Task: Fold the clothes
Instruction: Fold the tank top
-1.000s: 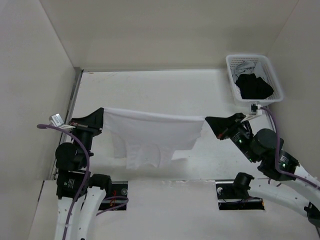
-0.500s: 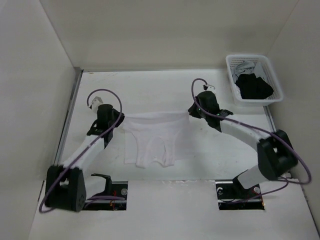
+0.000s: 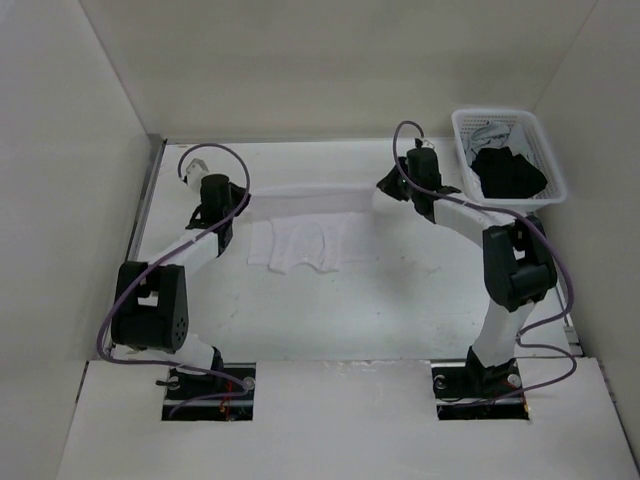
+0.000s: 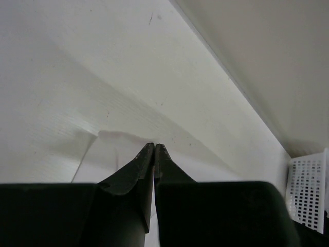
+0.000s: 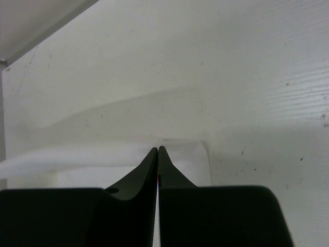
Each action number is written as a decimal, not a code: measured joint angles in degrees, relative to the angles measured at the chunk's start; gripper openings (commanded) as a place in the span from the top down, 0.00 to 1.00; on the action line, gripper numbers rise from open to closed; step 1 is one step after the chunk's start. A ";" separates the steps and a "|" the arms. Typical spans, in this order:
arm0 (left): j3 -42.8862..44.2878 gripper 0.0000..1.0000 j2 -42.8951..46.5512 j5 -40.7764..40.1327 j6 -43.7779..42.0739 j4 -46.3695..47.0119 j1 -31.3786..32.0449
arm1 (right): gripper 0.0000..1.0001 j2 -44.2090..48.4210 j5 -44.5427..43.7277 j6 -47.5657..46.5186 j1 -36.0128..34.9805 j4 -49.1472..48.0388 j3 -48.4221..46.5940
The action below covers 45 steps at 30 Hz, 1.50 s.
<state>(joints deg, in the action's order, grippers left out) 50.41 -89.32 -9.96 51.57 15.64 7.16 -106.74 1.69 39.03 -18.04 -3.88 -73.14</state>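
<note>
The clothes [image 3: 305, 240], a plain white thin garment, hang stretched between both grippers toward the far side of the table. Their top edge is held up in a taut band and the lower part lies on the tabletop. My left gripper [image 3: 236, 200] is shut on the left corner; in its wrist view the black fingertips [image 4: 154, 146] pinch white cloth [image 4: 115, 154]. My right gripper [image 3: 382, 190] is shut on the right corner, where its fingertips [image 5: 158, 149] meet over the cloth's edge [image 5: 193, 162].
A white lattice basket [image 3: 462, 128] holding dark and light garments stands at the far right corner, close behind the right wrist; it also shows at the left wrist view's edge as the basket [image 4: 308, 190]. Walls enclose the table on the left, back and right.
Both arms have reached farther out over the table, carrying the cloth away from me. The cloth, hanging high before, now trails on the tabletop.
</note>
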 measured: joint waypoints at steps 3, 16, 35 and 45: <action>-5.64 0.99 4.00 -0.11 -0.22 1.99 0.00 | 0.96 2.91 0.70 0.26 -0.04 -2.05 4.70; -30.56 0.99 28.61 0.35 -0.22 3.30 1.09 | 0.96 19.52 -0.66 2.82 -4.66 -5.79 30.75; -39.69 0.77 41.22 -1.36 2.40 -1.38 2.82 | 0.45 26.49 -4.48 5.35 -9.25 -8.39 42.25; -24.39 0.77 17.31 -4.57 4.44 5.79 27.28 | 0.55 14.14 2.56 8.41 -4.87 -15.41 37.07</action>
<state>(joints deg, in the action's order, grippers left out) 26.02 -72.01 -14.52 56.01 21.43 34.44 -92.60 4.25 47.44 -22.92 -19.29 -36.07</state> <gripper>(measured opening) 0.232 0.479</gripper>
